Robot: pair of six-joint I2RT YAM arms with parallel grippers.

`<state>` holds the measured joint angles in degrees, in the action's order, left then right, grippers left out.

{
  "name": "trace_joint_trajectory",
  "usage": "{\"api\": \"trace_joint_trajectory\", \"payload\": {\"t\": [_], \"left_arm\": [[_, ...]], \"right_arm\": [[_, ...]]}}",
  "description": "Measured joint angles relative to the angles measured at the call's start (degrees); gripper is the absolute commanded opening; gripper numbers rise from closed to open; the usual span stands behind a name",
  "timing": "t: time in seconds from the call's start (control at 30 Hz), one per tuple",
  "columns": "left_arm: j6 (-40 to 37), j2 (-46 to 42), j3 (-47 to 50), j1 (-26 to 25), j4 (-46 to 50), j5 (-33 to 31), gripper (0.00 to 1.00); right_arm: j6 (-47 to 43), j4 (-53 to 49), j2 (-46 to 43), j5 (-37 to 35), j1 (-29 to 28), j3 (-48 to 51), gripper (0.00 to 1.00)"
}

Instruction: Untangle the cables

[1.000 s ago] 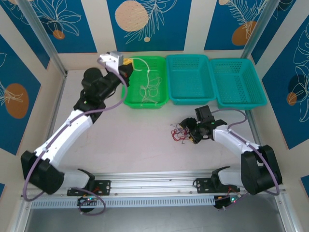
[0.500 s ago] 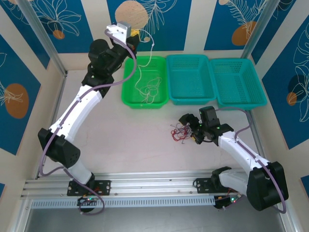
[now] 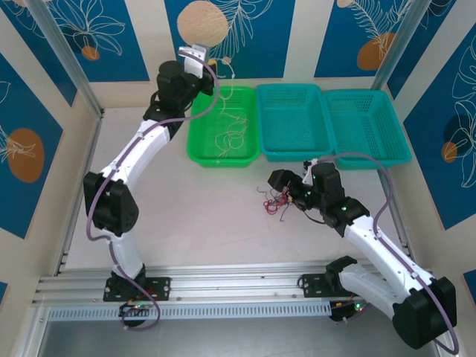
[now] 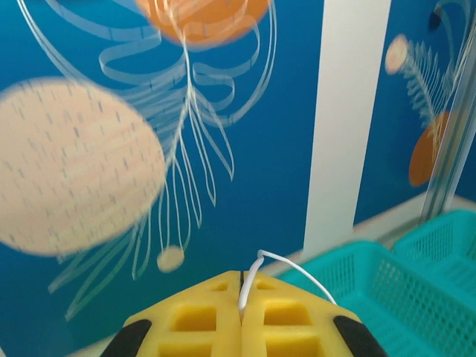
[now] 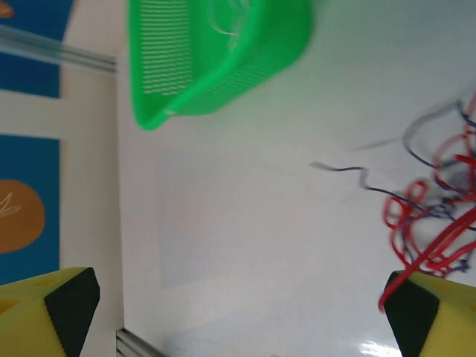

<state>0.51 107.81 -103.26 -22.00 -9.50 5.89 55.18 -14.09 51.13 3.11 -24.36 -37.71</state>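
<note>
Reaching out from the near edge, my right arm (image 3: 372,238) lies low over the surface (image 3: 186,216), and my right jaws stand wide apart with nothing between them. From that wrist the two yellow pads (image 5: 37,312) sit in the bottom corners, with bare white surface between. The tangle of red and dark cables (image 3: 275,202) rests on the surface just beside these jaws, on their left as seen from above. In the wrist view its red loops crowd the right edge, close over the pad on that side; whether they touch it I cannot tell. One thin dark wire (image 5: 357,175) trails from the tangle toward the middle.

Farther off, the green basket (image 3: 199,145) stands on the surface, first in a row with two teal baskets (image 3: 294,154) side by side to its right. Loose white loops (image 3: 227,137) lie inside the green one.

Farthest, my left arm (image 3: 141,149) climbs toward the back wall (image 3: 126,37), and my left jaws hang high over the green basket's far left corner. They are pressed together on a white cable (image 4: 256,275), which comes out of the seam between the yellow pads and arches right, toward a teal basket below. From above, a thin white line runs down from these jaws into the green basket.
</note>
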Motion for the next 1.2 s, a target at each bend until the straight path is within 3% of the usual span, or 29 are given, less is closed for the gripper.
{"api": "trace_joint_trajectory", "payload": {"t": [0.2, 0.33, 0.47, 0.67, 0.87, 1.0, 1.2], "left_arm": [[0.61, 2.97, 4.57, 0.00, -0.31, -0.57, 0.00], [0.44, 2.95, 9.46, 0.00, -0.70, -2.03, 0.38], [0.07, 2.56, 13.44, 0.02, -0.46, -3.19, 0.56], [-0.70, -3.58, 16.65, -0.24, 1.05, -3.15, 0.57], [1.11, -18.51, 25.57, -2.89, -2.99, 0.31, 0.57], [2.58, -28.55, 35.12, -8.57, -6.51, 1.92, 0.58], [3.72, -37.24, 48.33, -19.61, -8.07, 3.06, 0.58]], "right_arm": [[-7.54, 2.36, -0.70, -2.47, -5.05, -5.22, 1.00], [-10.21, 2.86, -0.13, -3.58, -7.06, -6.75, 1.00], [-10.95, 2.32, 1.53, -5.07, -7.52, -8.00, 0.99], [-10.88, 0.85, 3.13, -7.58, -7.56, -8.92, 0.99], [-10.88, -1.07, 4.24, -11.34, -7.56, -9.11, 1.00], [-9.75, -4.66, 5.29, -15.54, -6.54, -9.22, 1.00], [-6.69, -10.91, 10.84, -16.98, 1.95, -9.09, 1.00]]}}
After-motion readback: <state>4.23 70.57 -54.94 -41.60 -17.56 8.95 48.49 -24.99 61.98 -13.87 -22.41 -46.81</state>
